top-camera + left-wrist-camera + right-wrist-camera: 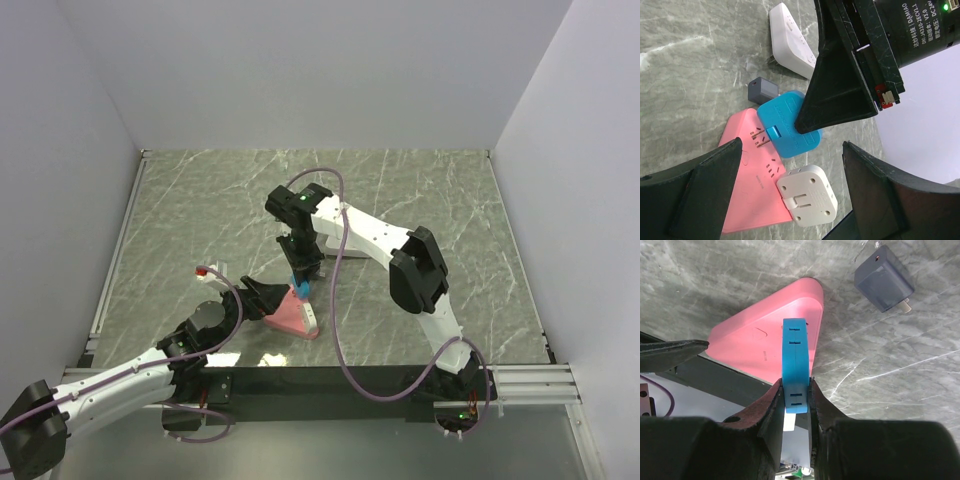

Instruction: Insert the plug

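Two risks: the blue plug, clamped edgewise in the right jaws over the pink socket block, may meet the slots tilted and jam, and the block may slide under the push, since the left jaws stand wide apart beside it

The blue plug is smooth matt plastic.

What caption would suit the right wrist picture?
Right fingers hold a blue plug at the pink power strip; a grey adapter lies nearby.
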Action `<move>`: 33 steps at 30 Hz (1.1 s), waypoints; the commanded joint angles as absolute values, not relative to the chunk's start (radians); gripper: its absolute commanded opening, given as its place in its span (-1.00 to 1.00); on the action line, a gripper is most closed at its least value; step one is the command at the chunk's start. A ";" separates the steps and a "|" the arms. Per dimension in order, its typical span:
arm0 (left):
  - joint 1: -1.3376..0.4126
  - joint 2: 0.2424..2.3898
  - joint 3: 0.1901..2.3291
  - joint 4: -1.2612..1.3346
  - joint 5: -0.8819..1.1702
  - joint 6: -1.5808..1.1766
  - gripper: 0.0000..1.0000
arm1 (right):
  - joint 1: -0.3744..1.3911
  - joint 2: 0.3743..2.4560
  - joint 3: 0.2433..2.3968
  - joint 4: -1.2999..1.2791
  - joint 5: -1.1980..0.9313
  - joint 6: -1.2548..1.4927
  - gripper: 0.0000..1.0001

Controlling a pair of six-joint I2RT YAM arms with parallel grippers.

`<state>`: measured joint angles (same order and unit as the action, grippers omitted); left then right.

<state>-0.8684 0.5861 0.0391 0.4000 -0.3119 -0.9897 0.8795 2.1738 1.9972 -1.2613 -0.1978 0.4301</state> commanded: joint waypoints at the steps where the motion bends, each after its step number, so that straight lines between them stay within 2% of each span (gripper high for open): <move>1: -0.876 0.587 -0.170 0.437 -0.319 -0.992 0.75 | 0.888 2.183 2.034 -1.293 -0.167 0.443 -1.00; 33: -0.885 0.583 -0.170 0.434 -0.321 -0.989 0.75 | 0.899 2.235 2.134 -1.321 -0.137 0.462 -1.00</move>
